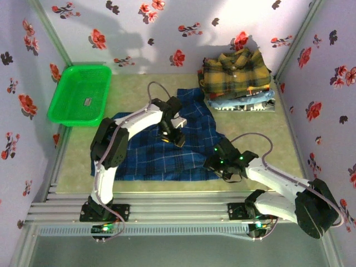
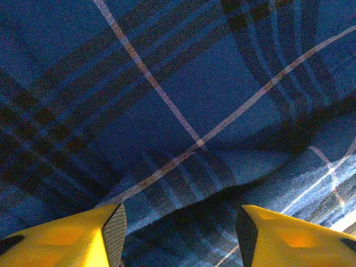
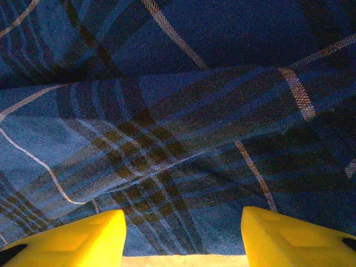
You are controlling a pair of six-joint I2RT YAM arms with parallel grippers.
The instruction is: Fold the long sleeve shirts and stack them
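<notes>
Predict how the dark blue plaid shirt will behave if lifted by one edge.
Probably floppy: the dark blue plaid shirt lies in soft ridges. Likely to sag and trail, since it spreads wide across the table.

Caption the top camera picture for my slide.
Left gripper and right gripper over the spread dark blue plaid shirt; folded shirt stack back right, green basket back left.

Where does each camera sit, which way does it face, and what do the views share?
Top external: above, behind the bases, looking down at the table; left arm and right arm show.
Left wrist: on the left arm, facing down at the blue plaid shirt; open yellow jaws.
Right wrist: same, at the shirt's edge; open yellow jaws.
All three share that shirt.
</notes>
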